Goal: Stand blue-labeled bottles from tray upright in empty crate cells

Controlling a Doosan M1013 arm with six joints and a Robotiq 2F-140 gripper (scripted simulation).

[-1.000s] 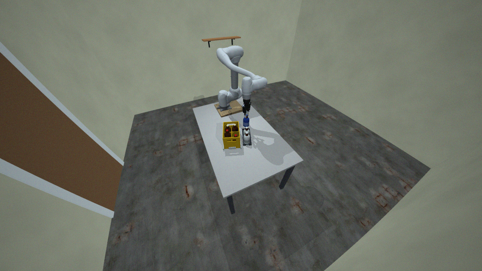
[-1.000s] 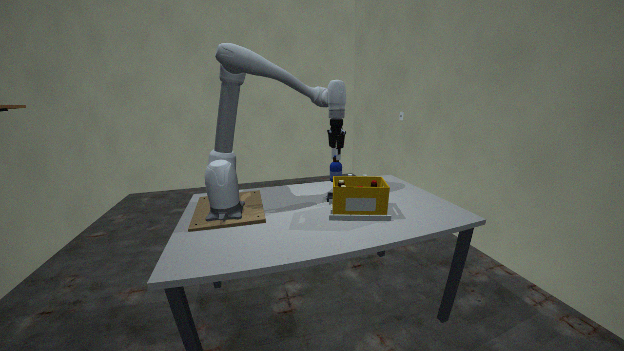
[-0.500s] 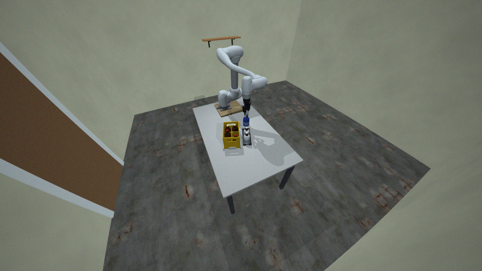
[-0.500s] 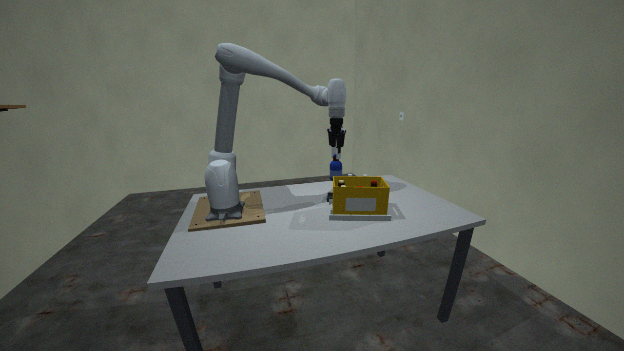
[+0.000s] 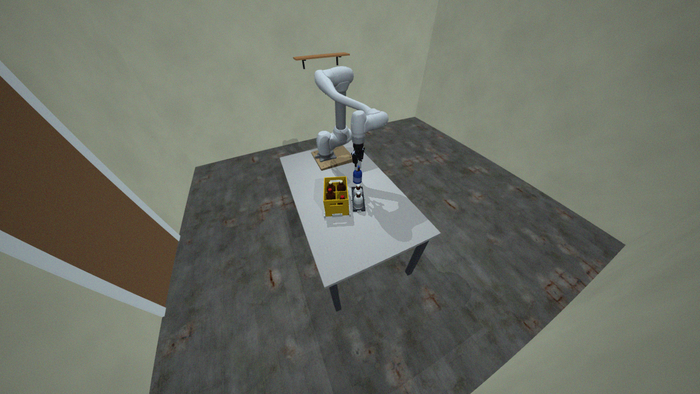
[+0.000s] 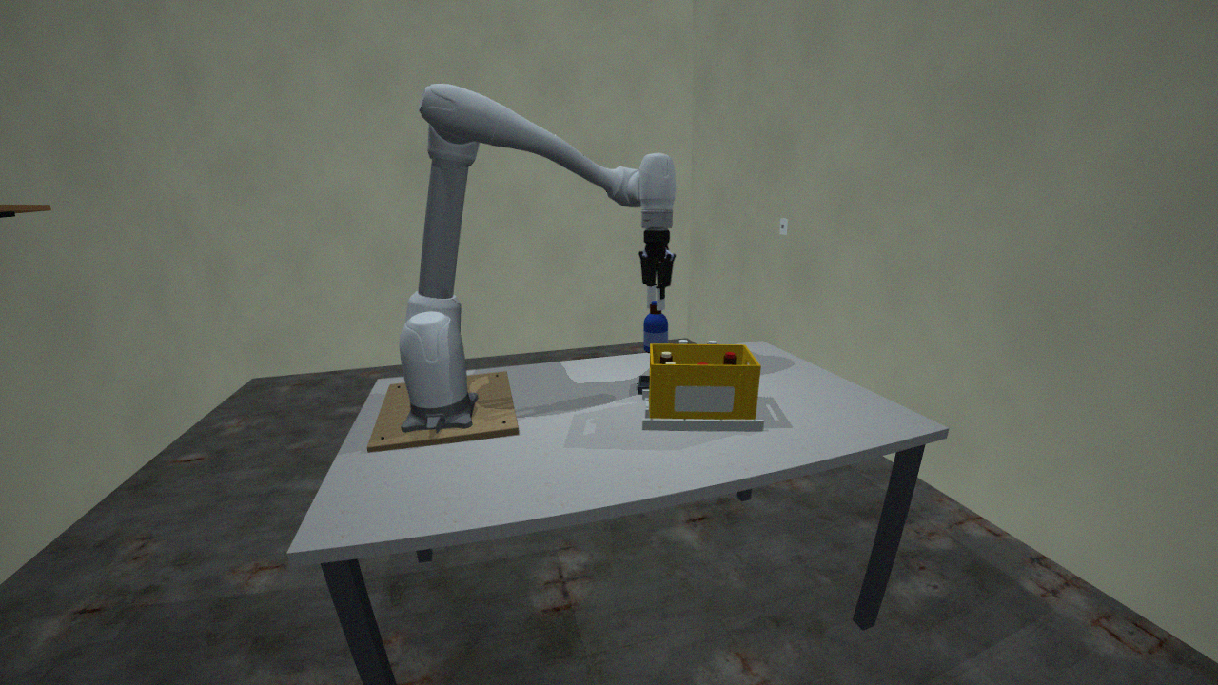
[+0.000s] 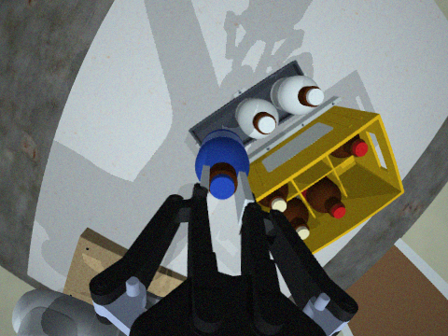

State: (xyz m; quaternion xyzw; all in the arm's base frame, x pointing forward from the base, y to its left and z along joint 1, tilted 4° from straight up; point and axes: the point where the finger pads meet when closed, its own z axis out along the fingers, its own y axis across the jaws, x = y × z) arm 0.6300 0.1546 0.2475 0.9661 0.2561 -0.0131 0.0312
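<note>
A pale grey surface (image 5: 377,244) (image 6: 511,485) (image 7: 112,103) on dark legs carries everything. The white and grey arm (image 5: 340,110) (image 6: 442,221) (image 7: 51,313) rises from a wooden board (image 5: 341,160) (image 6: 387,425) (image 7: 89,266) at one end, bends over at its elbow and reaches out to a wrist that points downward.

The yellow crate (image 5: 336,208) (image 6: 703,376) (image 7: 355,121) stands level on the surface, divided into cells. Just beside it, along one long side, lies the dark tray (image 5: 363,209) (image 6: 642,384) (image 7: 219,121), much lower than the crate.

The black end effector (image 5: 358,166) (image 6: 655,302) (image 7: 222,179) is clenched on the neck of the blue-labeled bottle (image 5: 357,176) (image 6: 656,330) (image 7: 221,156), its pale fingers on either side just below the blue cap. That bottle hangs upright, raised over the tray's end nearer the arm's base, outside the crate.

Two white bottles stand upright on the tray: one nearer the blue bottle (image 7: 254,117), the other farther along (image 7: 291,95). Inside the crate are four brown bottles, partly hidden by its walls. Two have cream caps and occupy the end nearer the arm's base; two have red caps and sit farther along, in separate cells. A corner cell at the far end is empty.
</note>
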